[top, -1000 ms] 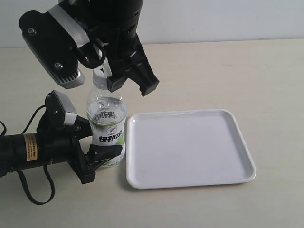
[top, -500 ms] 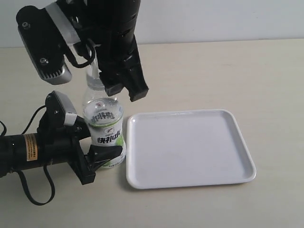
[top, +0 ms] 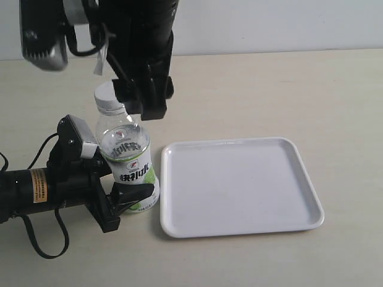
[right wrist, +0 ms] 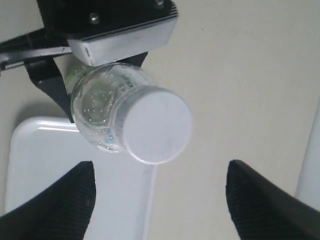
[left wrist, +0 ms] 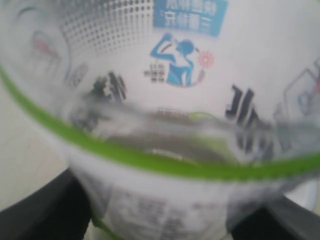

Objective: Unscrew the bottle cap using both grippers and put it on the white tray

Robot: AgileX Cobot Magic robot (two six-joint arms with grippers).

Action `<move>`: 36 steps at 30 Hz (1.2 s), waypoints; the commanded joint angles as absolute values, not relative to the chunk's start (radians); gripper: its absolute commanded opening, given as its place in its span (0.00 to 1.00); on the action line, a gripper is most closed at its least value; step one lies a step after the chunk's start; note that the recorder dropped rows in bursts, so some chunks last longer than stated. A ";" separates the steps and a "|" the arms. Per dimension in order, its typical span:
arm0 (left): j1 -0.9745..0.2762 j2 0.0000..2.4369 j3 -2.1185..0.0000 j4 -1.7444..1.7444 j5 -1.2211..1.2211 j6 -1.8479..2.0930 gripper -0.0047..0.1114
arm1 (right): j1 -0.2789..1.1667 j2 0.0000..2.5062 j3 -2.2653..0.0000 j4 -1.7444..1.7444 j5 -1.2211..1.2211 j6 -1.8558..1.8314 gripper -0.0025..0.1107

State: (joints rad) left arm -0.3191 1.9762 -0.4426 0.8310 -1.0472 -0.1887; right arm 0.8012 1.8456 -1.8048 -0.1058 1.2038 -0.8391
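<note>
The clear bottle with its white-and-green label stands just left of the white tray, its top leaning left. My left gripper is shut on its lower body; in the left wrist view the label fills the frame between the black fingers. The white bottle cap sits on the neck. My right gripper hangs just above and to the right of the cap, open, touching nothing. From the right wrist, the cap lies off the line between the spread fingertips.
The tray holds nothing and lies close beside the bottle's base. The left arm's black cylinder with orange label lies along the tabletop at the left. A pale wall runs behind the beige table.
My right gripper has opened off the cap and risen slightly. The cap now shows. The bottle's top has tipped leftward. The left gripper keeps its hold.
</note>
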 commanded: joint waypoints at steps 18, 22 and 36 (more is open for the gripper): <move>-0.319 1.968 -0.441 0.846 -1.042 -0.202 0.04 | 0.803 1.850 -1.801 -0.041 1.081 0.168 0.66; -0.319 1.968 -0.441 0.846 -1.042 -0.202 0.04 | 0.803 1.855 -1.801 -0.038 1.086 0.170 0.66; -0.319 1.968 -0.441 0.846 -1.044 -0.209 0.04 | 0.803 1.886 -1.801 -0.035 1.102 0.235 0.66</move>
